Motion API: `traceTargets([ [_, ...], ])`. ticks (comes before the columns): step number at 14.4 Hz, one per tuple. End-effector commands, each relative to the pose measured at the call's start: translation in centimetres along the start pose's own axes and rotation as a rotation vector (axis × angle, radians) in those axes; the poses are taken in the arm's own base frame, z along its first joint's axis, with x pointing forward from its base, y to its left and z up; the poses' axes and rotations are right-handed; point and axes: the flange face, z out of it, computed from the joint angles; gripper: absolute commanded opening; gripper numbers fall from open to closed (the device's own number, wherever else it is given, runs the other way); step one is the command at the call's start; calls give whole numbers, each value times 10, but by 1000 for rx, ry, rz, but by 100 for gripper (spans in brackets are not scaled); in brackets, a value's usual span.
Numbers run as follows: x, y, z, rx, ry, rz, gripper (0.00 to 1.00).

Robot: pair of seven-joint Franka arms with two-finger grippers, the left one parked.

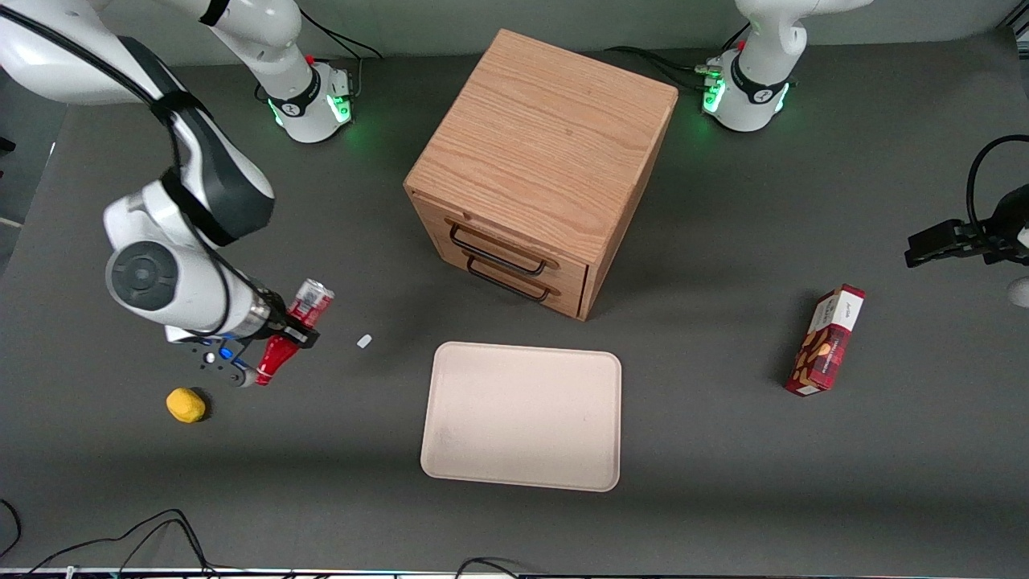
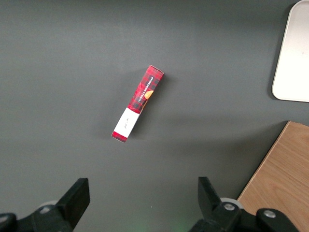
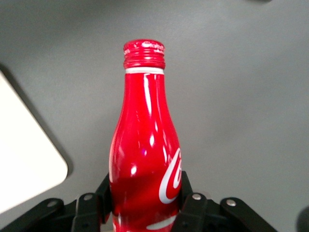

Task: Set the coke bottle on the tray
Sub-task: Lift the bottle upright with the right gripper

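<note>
The gripper (image 1: 287,336) is closed around the body of the coke bottle (image 1: 293,330), which hangs tilted above the table (image 1: 723,498), cap end nearer the front camera and silvery base end higher. In the wrist view the fingers (image 3: 192,205) press both sides of the red bottle (image 3: 145,159). A yellow lemon-like fruit (image 1: 186,404) lies on the table near the gripper, nearer the front camera. A small white scrap (image 1: 364,341) sits just beside the gripper, between it and the tray (image 1: 522,414). The tray lies flat toward the parked arm's end, with only the scrap between. A wooden drawer cabinet (image 1: 543,161) stands farther from the camera than the tray. A red snack box (image 1: 826,340) lies well apart, toward the parked arm's end.
</note>
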Motion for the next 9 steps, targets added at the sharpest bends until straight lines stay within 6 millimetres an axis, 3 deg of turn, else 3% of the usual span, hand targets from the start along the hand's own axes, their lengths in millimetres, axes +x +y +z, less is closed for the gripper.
traceTargets([
  [1, -8, -4, -56, -3, -33, -64, 0],
  [3, -19, -11, -81, -23, -31, -129, 0],
  [4, -29, -24, -85, -22, -22, -159, 0],
  [6, -35, -57, -71, -36, -14, -177, 0],
  [9, -51, -129, -36, -98, 48, -198, 0],
])
